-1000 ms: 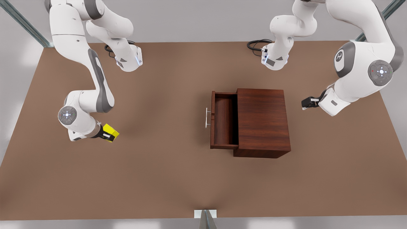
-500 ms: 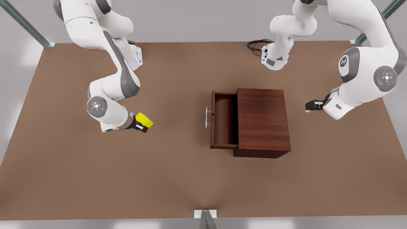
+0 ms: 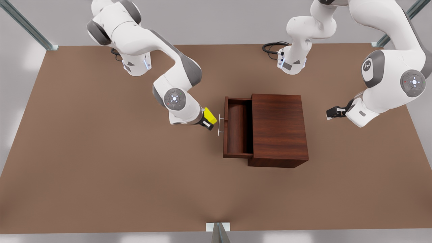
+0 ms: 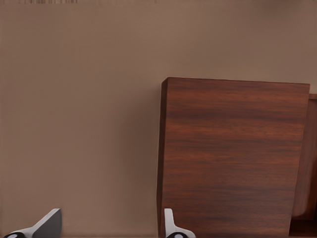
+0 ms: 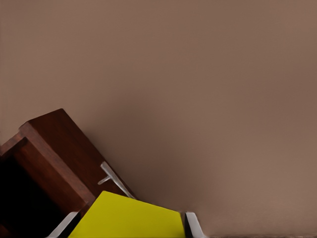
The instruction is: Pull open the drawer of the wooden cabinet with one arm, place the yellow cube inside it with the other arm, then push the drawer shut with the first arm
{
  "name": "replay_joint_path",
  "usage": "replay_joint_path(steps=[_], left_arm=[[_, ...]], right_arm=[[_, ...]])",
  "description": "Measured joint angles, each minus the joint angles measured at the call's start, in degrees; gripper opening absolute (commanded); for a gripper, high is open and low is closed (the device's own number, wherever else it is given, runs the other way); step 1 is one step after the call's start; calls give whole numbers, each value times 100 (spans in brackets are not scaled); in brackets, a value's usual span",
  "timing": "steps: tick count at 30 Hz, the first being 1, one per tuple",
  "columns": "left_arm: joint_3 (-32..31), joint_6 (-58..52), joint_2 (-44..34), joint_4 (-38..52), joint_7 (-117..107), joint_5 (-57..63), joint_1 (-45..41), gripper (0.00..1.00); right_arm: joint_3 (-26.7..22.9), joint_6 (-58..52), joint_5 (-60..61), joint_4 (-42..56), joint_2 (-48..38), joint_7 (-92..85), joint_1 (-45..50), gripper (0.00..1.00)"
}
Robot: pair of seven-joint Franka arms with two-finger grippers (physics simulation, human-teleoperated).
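Right gripper (image 3: 210, 122) is clamped on the yellow cube (image 3: 210, 115), its fingers (image 5: 194, 224) pressed against the cube's two sides; the cube is held off the table, just beside the silver bar handle (image 3: 219, 124) on the front view's left of the drawer (image 3: 238, 126). Drawer is pulled out of the wooden cabinet (image 3: 279, 128) toward the front view's left, interior exposed and bare. Left gripper (image 3: 331, 112) waits on the front view's right of the cabinet, apart from it, fingers (image 4: 47, 224) spread wide and holding nothing. Cabinet stands on the brown table (image 3: 101, 189).
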Motion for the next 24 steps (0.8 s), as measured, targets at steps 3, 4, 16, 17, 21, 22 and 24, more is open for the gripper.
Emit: replay_joint_path(steps=[3,4,16,17,21,22,24], left_arm=[[0,4,0,-3,10,6,2,100],[0,5,0,-1,14,7,2,100],[0,17,2,-6,40,18,1,100],[0,18,1,-6,42,18,1,100],[-3,20,5,0,47,18,-2,100],[-9,20,7,5,48,17,-4,100],[-28,21,6,31,50,7,-15,100]], right_arm=[[-22,-42,-15,430,428,553,343,74],[-33,-51,-23,567,565,727,464,74],[-721,7,-62,1509,1588,2407,1750,75],[-731,19,-62,1516,1601,2511,1773,97],[-748,39,-61,1524,1594,2865,1794,100],[-761,30,-61,1524,1574,2942,1794,100],[-779,-95,-61,1523,1282,3071,1603,100]])
